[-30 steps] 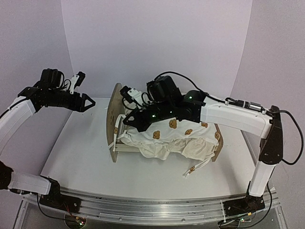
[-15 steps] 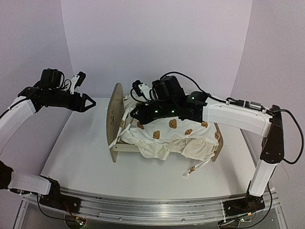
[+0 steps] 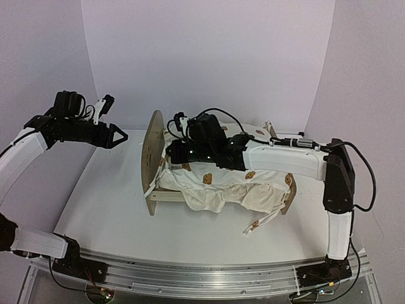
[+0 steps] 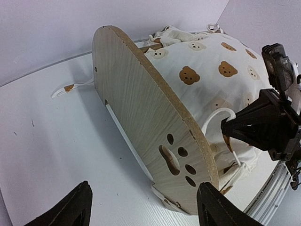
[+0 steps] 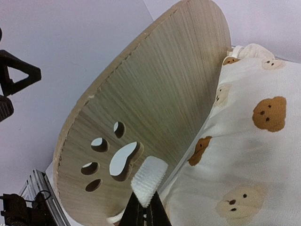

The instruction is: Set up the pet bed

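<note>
The right claw (image 5: 143, 209) is pinched together on a white woven tie string (image 5: 148, 181), whose end sticks up between its tips. Directly behind that claw stands the rounded light-wood end board (image 5: 155, 94) with a paw-shaped cutout, part of the small wooden pet bed (image 3: 150, 183) on the white tabletop (image 3: 107, 202). The cream bear-print duvet (image 5: 244, 155) lies to the claw's right. The left claw (image 3: 119, 137) hangs with fingers apart, well left of the bed.

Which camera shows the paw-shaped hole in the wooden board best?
The right wrist view: there the paw-shaped hole is big and faces the camera. The left wrist view shows it smaller and slanted. From the top, the board is nearly edge-on, so it barely shows.
</note>
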Robot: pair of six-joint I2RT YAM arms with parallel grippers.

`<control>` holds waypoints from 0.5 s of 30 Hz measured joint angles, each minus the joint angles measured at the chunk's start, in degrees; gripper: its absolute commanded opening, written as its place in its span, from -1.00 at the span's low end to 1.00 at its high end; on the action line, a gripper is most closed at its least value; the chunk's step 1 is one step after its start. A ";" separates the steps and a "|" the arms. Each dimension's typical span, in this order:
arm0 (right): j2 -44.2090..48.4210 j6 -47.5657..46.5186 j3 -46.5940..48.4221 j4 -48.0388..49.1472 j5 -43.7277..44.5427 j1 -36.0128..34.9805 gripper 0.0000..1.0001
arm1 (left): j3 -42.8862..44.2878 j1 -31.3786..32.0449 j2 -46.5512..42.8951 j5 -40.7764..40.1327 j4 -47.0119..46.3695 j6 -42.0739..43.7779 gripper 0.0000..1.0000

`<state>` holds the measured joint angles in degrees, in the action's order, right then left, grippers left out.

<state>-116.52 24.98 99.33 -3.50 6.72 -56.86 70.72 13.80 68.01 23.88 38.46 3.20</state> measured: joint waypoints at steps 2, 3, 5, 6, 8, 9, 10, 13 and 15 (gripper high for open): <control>-0.08 0.19 -1.00 3.16 0.88 0.00 -1.00 | -0.08 0.00 0.00 0.04 -0.04 0.00 0.55; -0.08 0.17 -1.51 5.23 1.09 0.00 -1.00 | -0.18 0.00 0.00 0.05 -0.10 0.00 0.55; -0.09 0.07 -1.97 8.30 1.48 0.00 -1.00 | -0.49 0.00 0.00 0.09 -0.17 0.00 0.55; -0.13 -0.07 -1.92 9.49 1.66 0.00 -1.00 | -0.66 0.00 0.00 0.09 -0.22 0.00 0.55; -0.55 -0.24 -0.67 10.19 1.79 0.00 -1.00 | -0.81 0.00 0.00 0.11 -0.20 0.01 0.55; -0.93 -0.27 0.25 10.30 1.73 0.00 -1.00 | -0.81 0.00 0.00 0.11 -0.20 0.02 0.55; -1.30 -0.12 0.79 10.41 1.52 0.00 -1.00 | -0.81 0.00 0.00 0.11 -0.22 0.07 0.55; -2.11 1.33 0.81 10.60 0.47 0.00 -1.00 | -0.81 0.00 0.00 0.07 -0.51 0.38 0.55; -2.85 2.79 0.27 10.73 -0.58 0.02 -1.00 | -0.81 0.00 -0.02 0.07 -0.55 0.67 0.55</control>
<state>-119.36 27.78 99.61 7.22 6.14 -56.84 69.91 13.80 67.99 23.94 37.91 3.87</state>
